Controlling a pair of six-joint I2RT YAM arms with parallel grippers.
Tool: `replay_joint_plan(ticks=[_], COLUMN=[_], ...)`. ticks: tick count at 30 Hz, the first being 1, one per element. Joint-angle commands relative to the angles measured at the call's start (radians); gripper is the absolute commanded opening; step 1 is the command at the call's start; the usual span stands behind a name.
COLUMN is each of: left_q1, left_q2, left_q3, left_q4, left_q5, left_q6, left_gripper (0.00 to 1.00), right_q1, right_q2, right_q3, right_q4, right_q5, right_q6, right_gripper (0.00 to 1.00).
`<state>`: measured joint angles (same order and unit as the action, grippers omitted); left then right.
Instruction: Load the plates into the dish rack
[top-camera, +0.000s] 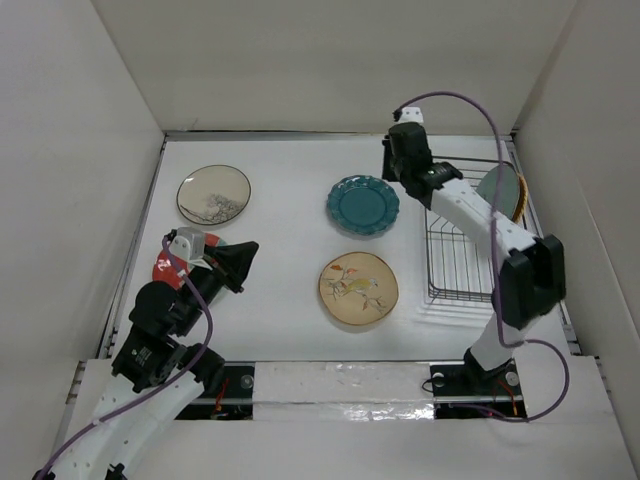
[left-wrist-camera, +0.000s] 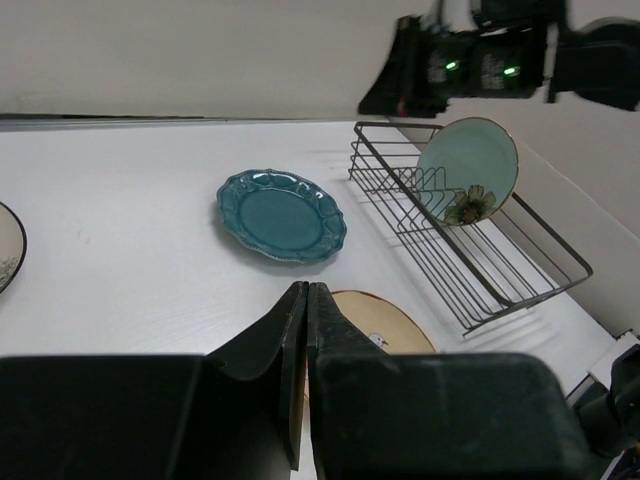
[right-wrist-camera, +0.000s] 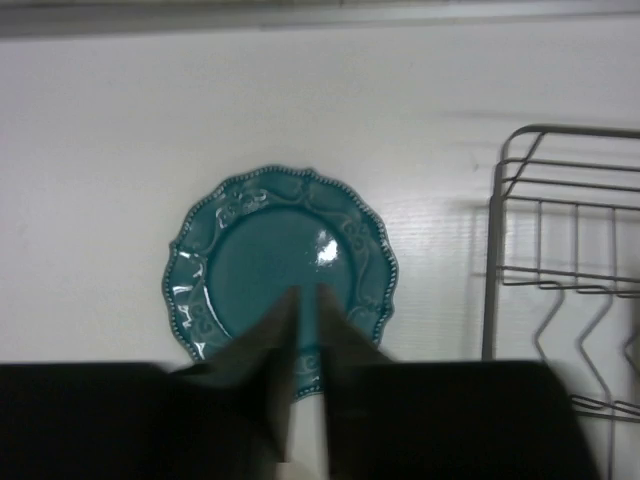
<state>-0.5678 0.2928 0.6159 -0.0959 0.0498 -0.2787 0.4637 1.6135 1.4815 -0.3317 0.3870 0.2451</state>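
Note:
On the table lie a dark-rimmed cream plate (top-camera: 213, 194), a dark teal scalloped plate (top-camera: 362, 205) (left-wrist-camera: 282, 215) (right-wrist-camera: 250, 265) and a tan floral plate (top-camera: 358, 288) (left-wrist-camera: 395, 322). A pale aqua flowered plate (top-camera: 497, 188) (left-wrist-camera: 466, 170) stands upright in the black wire dish rack (top-camera: 462, 262) (left-wrist-camera: 480, 270) (right-wrist-camera: 560, 230), with an orange rim (top-camera: 521, 198) just behind it. A red patch (top-camera: 164, 270), seemingly a plate, is mostly hidden under my left arm. My left gripper (top-camera: 240, 262) (left-wrist-camera: 306, 300) is shut and empty, left of the tan plate. My right gripper (top-camera: 390, 172) (right-wrist-camera: 305, 300) is opening as it moves over the teal plate's near edge.
White walls enclose the table on three sides. The rack sits against the right wall, its near rows of tines unfilled. My right arm (left-wrist-camera: 480, 60) reaches over the rack's far-left corner.

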Motion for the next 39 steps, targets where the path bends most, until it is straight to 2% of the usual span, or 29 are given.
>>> replay_joint_plan(ticks=[1, 3, 4, 7, 10, 20, 26, 28, 30, 34, 39], left_q1=[-0.004, -0.004, -0.004, -0.004, -0.004, -0.004, 0.016, 0.016, 0.016, 0.025, 0.025], left_q2=[0.012, 0.014, 0.014, 0.019, 0.026, 0.051, 0.063, 0.066, 0.068, 0.072, 0.074], left_q3=[0.033, 0.031, 0.031, 0.031, 0.031, 0.033, 0.035, 0.035, 0.035, 0.035, 0.031], left_q4=[0.035, 0.035, 0.036, 0.038, 0.038, 0.039, 0.044, 0.044, 0.044, 0.044, 0.045], left_q5=[-0.01, -0.011, -0.013, -0.013, -0.014, -0.013, -0.001, -0.001, -0.001, 0.002, 0.009], left_q6=[-0.005, -0.005, -0.005, -0.002, 0.001, 0.004, 0.006, 0.006, 0.006, 0.006, 0.003], left_gripper=[0.0, 0.0, 0.01, 0.06, 0.07, 0.07, 0.07, 0.07, 0.07, 0.07, 0.07], right_q1=[-0.008, -0.02, -0.031, -0.042, -0.052, -0.12, -0.12, -0.12, -0.12, -0.108, -0.065], right_q2=[0.168, 0.241, 0.311, 0.438, 0.5, 0.608, 0.655, 0.657, 0.654, 0.616, 0.562], right_q3=[0.107, 0.161, 0.192, 0.308, 0.378, 0.379, 0.393, 0.382, 0.369, 0.294, 0.188], right_q4=[-0.01, -0.058, -0.076, -0.145, -0.182, -0.159, -0.174, -0.159, -0.146, -0.073, 0.066], right_q5=[-0.088, -0.109, -0.129, -0.155, -0.175, -0.185, -0.256, -0.33, -0.37, -0.477, -0.568], right_q6=[0.01, -0.013, -0.024, -0.061, -0.073, -0.076, -0.07, -0.06, -0.049, 0.002, 0.139], right_gripper=[0.32, 0.55, 0.7, 0.87, 0.93, 0.98, 0.99, 0.99, 0.96, 0.79, 0.69])
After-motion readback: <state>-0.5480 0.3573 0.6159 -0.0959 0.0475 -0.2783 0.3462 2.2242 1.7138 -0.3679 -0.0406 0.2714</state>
